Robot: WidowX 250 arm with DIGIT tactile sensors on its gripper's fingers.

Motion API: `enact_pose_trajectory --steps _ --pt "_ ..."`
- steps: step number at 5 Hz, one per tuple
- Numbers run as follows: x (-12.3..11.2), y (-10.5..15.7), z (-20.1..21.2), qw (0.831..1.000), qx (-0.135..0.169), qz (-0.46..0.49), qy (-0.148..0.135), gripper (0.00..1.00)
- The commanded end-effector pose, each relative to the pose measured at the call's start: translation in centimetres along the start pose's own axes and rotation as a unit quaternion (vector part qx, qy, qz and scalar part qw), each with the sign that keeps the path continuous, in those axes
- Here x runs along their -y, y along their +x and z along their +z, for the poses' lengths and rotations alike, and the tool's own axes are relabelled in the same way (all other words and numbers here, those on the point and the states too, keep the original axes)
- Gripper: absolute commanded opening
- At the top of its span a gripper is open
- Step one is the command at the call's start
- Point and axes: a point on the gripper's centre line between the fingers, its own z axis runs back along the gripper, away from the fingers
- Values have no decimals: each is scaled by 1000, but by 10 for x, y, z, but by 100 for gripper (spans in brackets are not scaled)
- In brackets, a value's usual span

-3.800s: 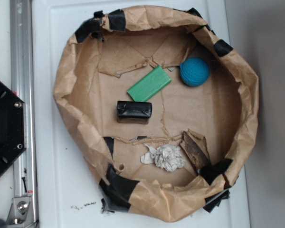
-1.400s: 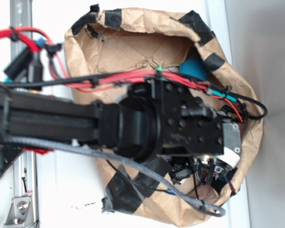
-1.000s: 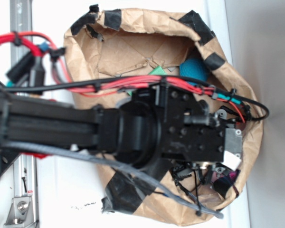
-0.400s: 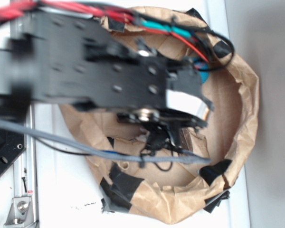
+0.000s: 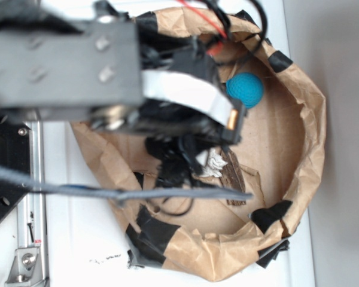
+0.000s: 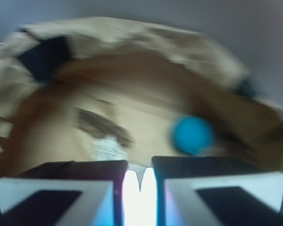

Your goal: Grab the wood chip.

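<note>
The wood chip (image 5: 234,174), dark brown and jagged, lies flat on the floor of the brown paper bag (image 5: 311,137), beside a white crumpled wad (image 5: 214,162). The wrist view is blurred but shows the chip (image 6: 103,125) ahead to the left, the wad (image 6: 106,148) just before the fingers, and a blue ball (image 6: 192,135) ahead to the right. My gripper (image 6: 140,167) is slightly open with its pads close together and nothing between them. In the exterior view it (image 5: 182,158) hangs above the bag floor, left of the chip and apart from it, largely hidden under the arm.
The blue ball (image 5: 245,89) sits at the bag's far right. The bag's crumpled walls with black tape patches (image 5: 269,215) ring the floor. The blurred arm (image 5: 78,60) covers the bag's left and top. A metal rail (image 5: 33,197) runs along the left.
The arm has risen toward the camera and swung up and left, uncovering the chip, the wad and the bag's lower right. The squashed bag has sprung back to its round shape.
</note>
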Motion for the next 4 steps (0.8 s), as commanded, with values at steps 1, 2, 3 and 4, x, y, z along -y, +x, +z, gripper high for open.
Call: enact_pose_trajectory --steps 1,2,3,4 --pt "18 3 -73 982 -69 -177 3 100" --pt "22 7 -90 966 -85 -243 12 100" --pt "30 7 -108 952 -105 -285 -26 100" --pt "34 3 -112 942 -122 -312 -15 100"
